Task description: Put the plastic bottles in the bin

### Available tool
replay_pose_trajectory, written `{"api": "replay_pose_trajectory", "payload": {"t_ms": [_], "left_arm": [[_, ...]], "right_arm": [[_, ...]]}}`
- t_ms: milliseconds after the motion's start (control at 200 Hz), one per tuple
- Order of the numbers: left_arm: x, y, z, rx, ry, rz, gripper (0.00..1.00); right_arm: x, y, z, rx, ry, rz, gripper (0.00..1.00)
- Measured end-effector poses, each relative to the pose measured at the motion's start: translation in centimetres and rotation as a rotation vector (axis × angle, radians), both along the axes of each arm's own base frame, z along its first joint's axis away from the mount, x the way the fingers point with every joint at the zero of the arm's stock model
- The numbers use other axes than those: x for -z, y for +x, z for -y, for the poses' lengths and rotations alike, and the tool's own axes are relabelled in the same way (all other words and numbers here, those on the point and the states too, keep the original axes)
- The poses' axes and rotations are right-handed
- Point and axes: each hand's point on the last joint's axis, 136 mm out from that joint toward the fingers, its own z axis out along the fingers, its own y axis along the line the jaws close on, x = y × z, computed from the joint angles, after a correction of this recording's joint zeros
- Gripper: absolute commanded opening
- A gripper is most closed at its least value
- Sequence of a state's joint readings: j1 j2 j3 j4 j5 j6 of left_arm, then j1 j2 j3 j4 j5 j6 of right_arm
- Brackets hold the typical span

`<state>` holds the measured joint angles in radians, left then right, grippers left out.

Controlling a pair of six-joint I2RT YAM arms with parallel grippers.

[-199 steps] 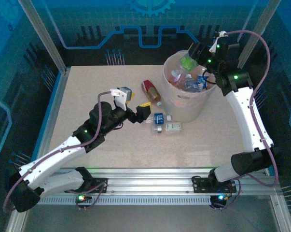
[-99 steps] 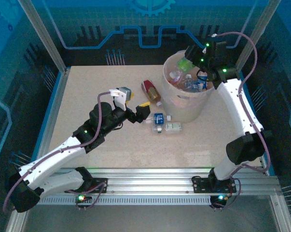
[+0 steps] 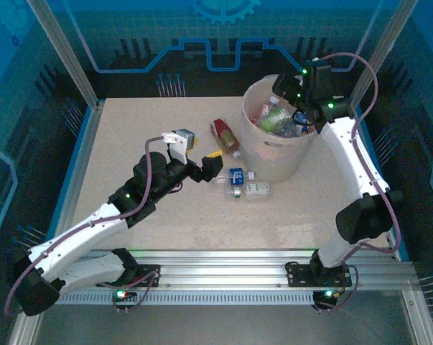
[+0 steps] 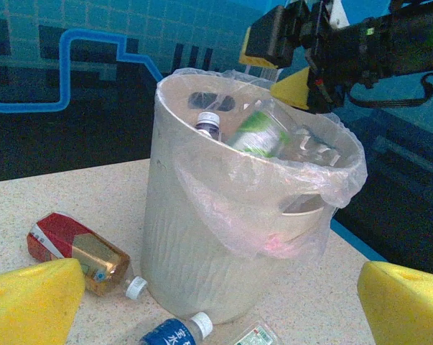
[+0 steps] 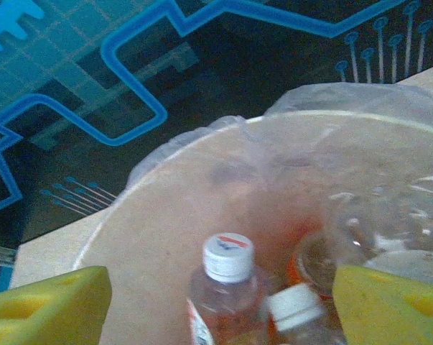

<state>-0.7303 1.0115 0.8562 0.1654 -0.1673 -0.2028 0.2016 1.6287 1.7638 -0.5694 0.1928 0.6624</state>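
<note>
The bin [image 3: 273, 162] stands at the back right of the table and holds several plastic bottles, a green-labelled bottle [image 3: 277, 115] lying on top. My right gripper [image 3: 288, 92] hovers open over its far rim, nothing between the fingers. Looking down from the right wrist, my right gripper [image 5: 216, 305] is above a white-capped bottle [image 5: 227, 260] inside the bin [image 5: 202, 187]. Three bottles lie on the table left of the bin: a red-labelled one [image 3: 225, 135], a blue-labelled one [image 3: 236, 176] and a clear one [image 3: 256, 190]. My left gripper [image 3: 215, 167] is open just left of them.
From the left wrist, the bin [image 4: 194, 237] with its loose bag liner [image 4: 273, 194] rises ahead, and the red-labelled bottle [image 4: 76, 251] lies at its left foot. A metal frame post [image 3: 65, 54] stands at the table's back left corner.
My right gripper moved down over the bin with the green-labelled bottle and opened; the bottle now lies in the bin. The left arm has not moved.
</note>
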Motion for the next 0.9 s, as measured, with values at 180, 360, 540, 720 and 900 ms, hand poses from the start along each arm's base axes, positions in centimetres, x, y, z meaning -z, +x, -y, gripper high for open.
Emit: {"api": "replay_pose_trajectory", "payload": {"t_ms": [180,360,540,720,900], "left_arm": [[0.2,0.0,0.0,-0.002,0.003,-0.004,0.99],[0.2,0.1,-0.2,-0.011,0.004,-0.004,0.99],[0.3,0.3,-0.4,-0.031,0.006,-0.004,0.99],[0.5,0.4,-0.5,-0.039,0.006,-0.009,0.99],[0.5,0.5,-0.6,-0.046,0.006,-0.012,0.99]], "right_arm": [[-0.4,-1.8,1.4,0.038,-0.06,0.001,0.84],[-0.8,-3.0,2.1,0.042,-0.106,0.001,0.82],[0.4,-3.5,2.2,0.001,-0.176,-0.051,0.73],[3.1,-2.6,1.7,-0.063,-0.241,-0.147,0.59],[4.0,-1.7,1.6,-0.077,-0.277,-0.178,0.48]]}}
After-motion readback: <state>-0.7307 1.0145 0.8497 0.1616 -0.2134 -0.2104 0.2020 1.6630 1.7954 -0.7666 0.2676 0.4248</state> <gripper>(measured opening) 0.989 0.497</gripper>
